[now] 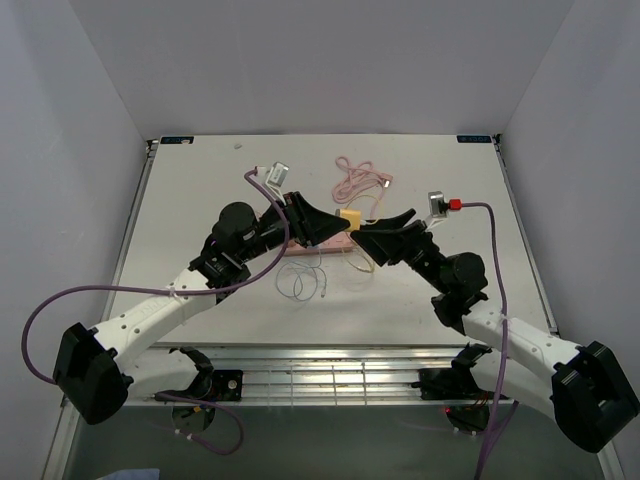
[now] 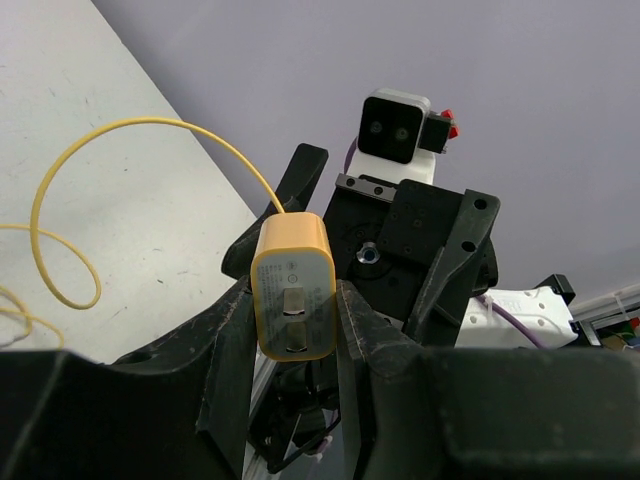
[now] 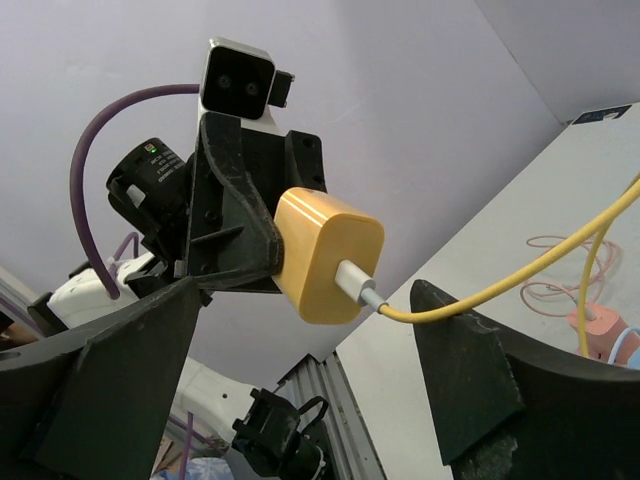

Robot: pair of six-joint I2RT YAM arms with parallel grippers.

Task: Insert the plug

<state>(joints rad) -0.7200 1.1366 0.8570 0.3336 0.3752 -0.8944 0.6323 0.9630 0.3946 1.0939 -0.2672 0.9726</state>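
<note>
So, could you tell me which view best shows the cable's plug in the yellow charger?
The right wrist view: the white plug sits in the yellow charger, side-on, unobstructed. The left wrist view shows only the charger's pronged face, hiding the plug. The top external view is too small to show it.

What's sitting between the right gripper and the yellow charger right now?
Right wrist view: only the white plug, seated in the yellow charger, and its yellow cable leading away past the open jaws of the right gripper.
</note>
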